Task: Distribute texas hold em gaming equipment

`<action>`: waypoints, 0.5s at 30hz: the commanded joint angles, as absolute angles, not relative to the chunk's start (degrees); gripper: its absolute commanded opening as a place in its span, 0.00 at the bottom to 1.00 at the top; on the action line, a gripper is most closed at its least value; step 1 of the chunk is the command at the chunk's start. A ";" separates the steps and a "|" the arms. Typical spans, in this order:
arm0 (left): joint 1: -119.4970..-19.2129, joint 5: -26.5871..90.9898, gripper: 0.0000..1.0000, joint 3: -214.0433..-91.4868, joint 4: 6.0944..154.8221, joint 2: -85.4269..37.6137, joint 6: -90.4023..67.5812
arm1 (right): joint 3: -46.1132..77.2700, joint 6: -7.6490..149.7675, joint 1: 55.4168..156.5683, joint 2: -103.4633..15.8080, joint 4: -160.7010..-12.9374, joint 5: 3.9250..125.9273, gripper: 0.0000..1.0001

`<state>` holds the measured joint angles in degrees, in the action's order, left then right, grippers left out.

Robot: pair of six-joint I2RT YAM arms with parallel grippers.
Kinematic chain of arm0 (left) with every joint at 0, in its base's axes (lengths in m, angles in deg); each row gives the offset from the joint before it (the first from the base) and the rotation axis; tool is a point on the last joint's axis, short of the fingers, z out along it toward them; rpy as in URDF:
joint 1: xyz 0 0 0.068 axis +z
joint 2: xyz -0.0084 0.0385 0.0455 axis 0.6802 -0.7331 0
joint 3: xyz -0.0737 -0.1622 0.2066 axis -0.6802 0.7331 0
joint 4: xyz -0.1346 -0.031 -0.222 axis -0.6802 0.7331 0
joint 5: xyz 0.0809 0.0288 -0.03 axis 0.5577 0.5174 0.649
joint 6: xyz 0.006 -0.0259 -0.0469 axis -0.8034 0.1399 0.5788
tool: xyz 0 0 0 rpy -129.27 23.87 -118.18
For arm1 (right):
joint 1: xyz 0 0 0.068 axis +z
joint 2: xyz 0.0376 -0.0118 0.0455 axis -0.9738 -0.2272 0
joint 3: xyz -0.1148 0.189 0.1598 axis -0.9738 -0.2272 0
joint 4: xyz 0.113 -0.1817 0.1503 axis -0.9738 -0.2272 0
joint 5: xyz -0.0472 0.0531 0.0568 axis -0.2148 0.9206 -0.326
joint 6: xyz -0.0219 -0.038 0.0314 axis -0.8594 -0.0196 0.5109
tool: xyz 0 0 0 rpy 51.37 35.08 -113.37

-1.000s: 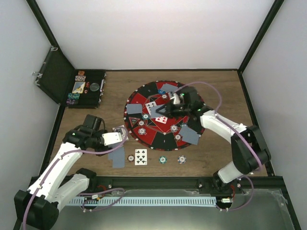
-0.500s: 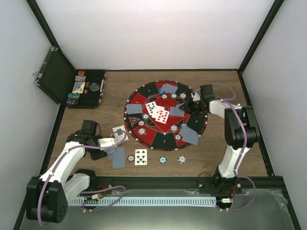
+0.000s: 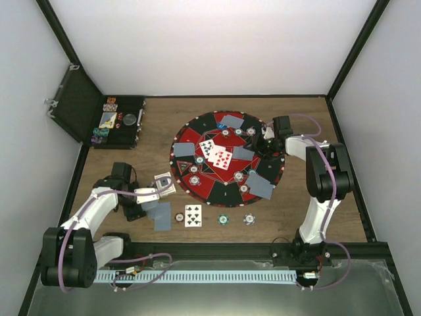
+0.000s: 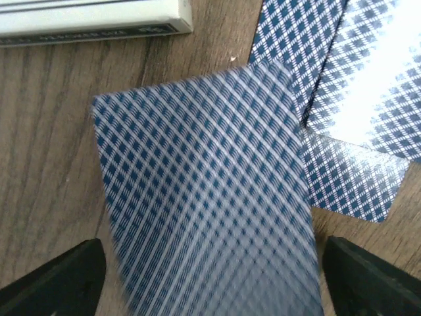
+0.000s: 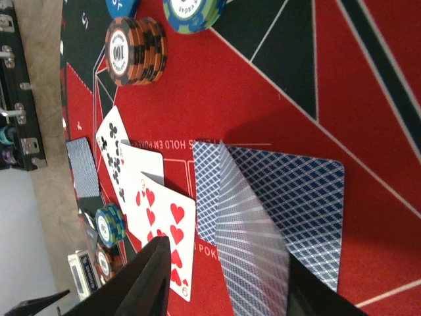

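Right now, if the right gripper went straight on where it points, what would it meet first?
Probably the blurred blue-checked card between the right gripper's jaws; just beyond it, a face-down card flat on the red mat. Depth is unclear.

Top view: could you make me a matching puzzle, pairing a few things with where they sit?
Things:
1 case
2 mat
3 hearts card
4 card box

Places:
a face up on the mat
b on the table, just left of the mat
c far left, lid open
d middle of the table

Pairs: 1-c, 2-d, 3-a, 4-b
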<state>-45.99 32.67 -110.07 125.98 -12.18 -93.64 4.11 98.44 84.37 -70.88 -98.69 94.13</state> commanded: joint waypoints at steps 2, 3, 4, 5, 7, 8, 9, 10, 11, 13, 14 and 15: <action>-45.43 32.36 1.00 -110.44 126.16 -12.90 -95.69 | 7.10 97.50 84.34 -70.33 -100.93 91.76 0.52; -45.34 32.37 1.00 -110.58 126.34 -12.84 -95.71 | 7.36 97.33 84.31 -69.97 -101.53 91.15 0.56; -45.25 32.19 1.00 -111.04 126.85 -12.80 -95.66 | 7.58 97.02 84.37 -69.52 -102.12 90.60 0.59; -45.19 31.67 1.00 -111.72 127.62 -12.69 -95.49 | 7.71 96.81 84.40 -68.98 -102.72 89.95 0.63; -45.10 29.95 1.00 -114.14 129.93 -12.50 -94.49 | 7.88 96.39 84.40 -67.80 -104.15 88.58 0.70; -45.06 28.81 1.00 -115.63 131.69 -12.42 -94.01 | 7.87 96.23 84.37 -67.03 -104.82 87.61 0.73; -45.05 27.13 1.00 -117.48 133.33 -12.40 -93.35 | 7.84 96.13 84.35 -66.34 -105.51 86.68 0.78; -45.05 25.85 1.00 -119.21 134.87 -12.32 -92.67 | 7.76 95.88 84.37 -65.50 -106.14 85.62 0.81; -45.05 24.48 1.00 -121.25 136.67 -12.35 -92.13 | 7.64 95.73 84.42 -64.78 -106.80 84.59 0.86; -45.06 21.83 1.00 -125.44 139.77 -12.46 -90.87 | 7.46 95.22 84.42 -63.20 -108.33 81.71 0.95; -45.05 20.56 1.00 -127.52 141.08 -12.48 -89.99 | 7.40 95.02 84.36 -62.63 -109.19 80.32 0.98; -45.10 19.12 1.00 -129.37 142.19 -12.48 -89.25 | 7.36 94.80 84.36 -62.11 -109.91 78.85 0.99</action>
